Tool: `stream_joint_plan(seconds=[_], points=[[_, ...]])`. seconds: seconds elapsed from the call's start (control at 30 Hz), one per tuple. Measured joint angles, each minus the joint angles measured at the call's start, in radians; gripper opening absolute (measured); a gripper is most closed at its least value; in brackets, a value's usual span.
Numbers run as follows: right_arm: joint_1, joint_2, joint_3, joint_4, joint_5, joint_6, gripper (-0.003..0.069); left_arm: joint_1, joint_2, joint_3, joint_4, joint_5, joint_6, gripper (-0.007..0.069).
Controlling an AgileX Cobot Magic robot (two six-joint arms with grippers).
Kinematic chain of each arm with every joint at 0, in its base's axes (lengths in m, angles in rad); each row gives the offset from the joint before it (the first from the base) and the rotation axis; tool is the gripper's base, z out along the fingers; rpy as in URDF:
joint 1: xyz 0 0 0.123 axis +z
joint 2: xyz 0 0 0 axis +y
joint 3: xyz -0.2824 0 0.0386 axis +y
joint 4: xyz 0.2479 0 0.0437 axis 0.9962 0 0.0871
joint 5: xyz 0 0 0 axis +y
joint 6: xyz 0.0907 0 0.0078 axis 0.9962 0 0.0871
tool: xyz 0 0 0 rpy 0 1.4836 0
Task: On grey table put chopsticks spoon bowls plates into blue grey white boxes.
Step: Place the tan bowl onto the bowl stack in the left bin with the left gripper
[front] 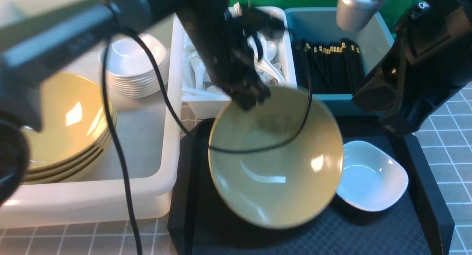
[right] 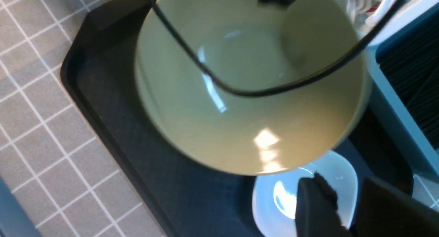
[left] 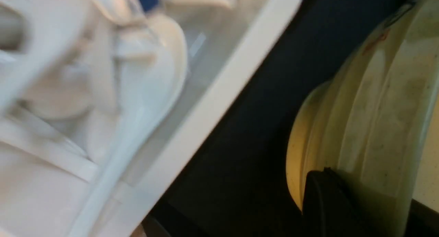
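Observation:
My left gripper (front: pixel 250 97) is shut on the far rim of an olive-yellow bowl (front: pixel 276 155) and holds it tilted above the black tray. In the left wrist view one black finger (left: pixel 325 202) presses on the bowl's outer wall (left: pixel 374 106). A small white plate (front: pixel 372 175) lies on the tray to the right of the bowl. My right gripper (right: pixel 346 199) is open and empty, high above that plate (right: pixel 284 199). The large white tub (front: pixel 162 181) holds stacked bowls (front: pixel 66 129) and stacked plates (front: pixel 134 66). Spoons (front: pixel 271 54) fill the white box (front: pixel 206 107). Chopsticks (front: pixel 328 63) fill the blue box (front: pixel 332 103).
The black tray (front: pixel 424 196) sits on the grey table (front: pixel 453 137), in front of the two small boxes and right of the tub. A black cable (front: pixel 118 155) hangs across the tub and loops over the held bowl. My right arm (front: pixel 405 78) stands over the tray's right side.

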Motion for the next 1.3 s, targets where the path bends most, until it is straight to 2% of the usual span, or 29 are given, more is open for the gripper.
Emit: stream_joint_plan(seconds=[0.17, 0.23, 0.37, 0.43, 0.5, 0.57, 0.63, 0.7, 0.9, 1.07, 1.3], points=[[0.000, 0.000, 0.000, 0.007, -0.025, -0.018, 0.0090, 0.014, -0.128, -0.030, -0.025, 0.023, -0.030, 0.0005], [0.000, 0.000, 0.000, 0.031, -0.053, -0.026, 0.0043, 0.055, -0.200, -0.030, -0.037, 0.045, -0.056, 0.0005], [0.003, 0.000, 0.000, 0.100, -0.084, -0.062, 0.0033, 0.150, -0.294, -0.020, -0.038, 0.054, -0.086, 0.0004], [0.032, 0.000, 0.000, 0.166, -0.112, -0.109, 0.0033, 0.302, -0.412, 0.041, -0.049, 0.047, -0.119, 0.0004], [0.047, 0.000, 0.000, 0.182, -0.125, -0.124, 0.0033, 0.372, -0.458, 0.078, -0.059, 0.047, -0.128, 0.0004], [0.085, 0.000, 0.000, 0.199, -0.141, -0.140, 0.0033, 0.519, -0.545, 0.171, -0.084, 0.047, -0.131, 0.0004], [0.102, 0.000, 0.000, 0.204, -0.147, -0.152, 0.0033, 0.619, -0.602, 0.252, -0.105, 0.039, -0.131, 0.0004], [0.114, 0.000, 0.000, 0.204, -0.151, -0.154, 0.0033, 0.741, -0.648, 0.337, -0.139, 0.001, -0.137, 0.0004], [0.120, 0.007, 0.000, 0.205, -0.154, -0.155, 0.0034, 0.995, -0.687, 0.552, -0.178, -0.176, -0.157, 0.0004], [0.120, 0.018, 0.000, 0.205, -0.154, -0.155, 0.0034, 1.065, -0.654, 0.680, -0.162, -0.259, -0.117, 0.0004], [0.120, 0.019, 0.000, 0.205, -0.153, -0.156, 0.0034, 1.065, -0.583, 0.740, -0.133, -0.305, -0.083, 0.0008]])
